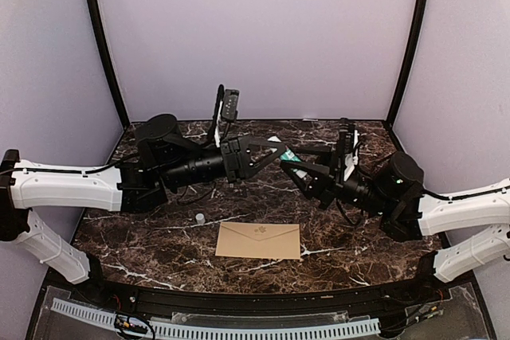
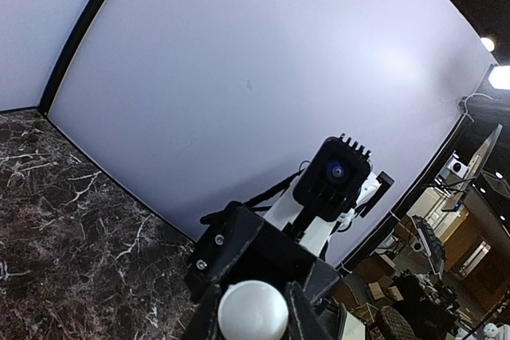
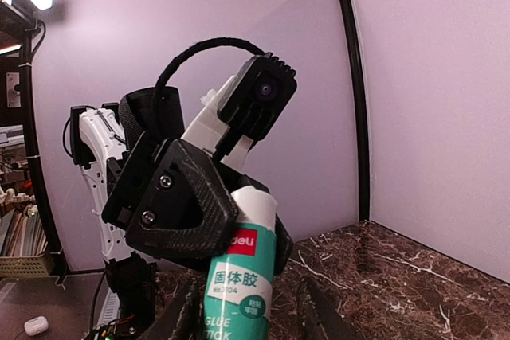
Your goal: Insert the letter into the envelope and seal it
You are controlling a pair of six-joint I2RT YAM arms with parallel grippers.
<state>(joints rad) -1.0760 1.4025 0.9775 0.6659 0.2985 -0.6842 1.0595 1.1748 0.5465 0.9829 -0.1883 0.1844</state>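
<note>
From the left wrist we see only the white round end of the glue stick [image 2: 253,314]; the lower edge cuts off the rest. From the right wrist its white top shows between the left fingers [image 3: 187,212] and the edge cuts its base; from above, the mark on the envelope [image 1: 259,240] and a small grey thing [image 1: 199,218] are too small to tell.

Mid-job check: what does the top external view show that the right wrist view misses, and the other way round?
Only the top external view: the envelope lying flat on the marble table near its front edge, and a small grey cap just beyond its left corner.
Only the right wrist view: the readable print on the green label of the glue stick, and a gap between the stick and one finger of the right tool.
Both: the glue stick raised between the two tools, with the left tool clamped on its white end.
</note>
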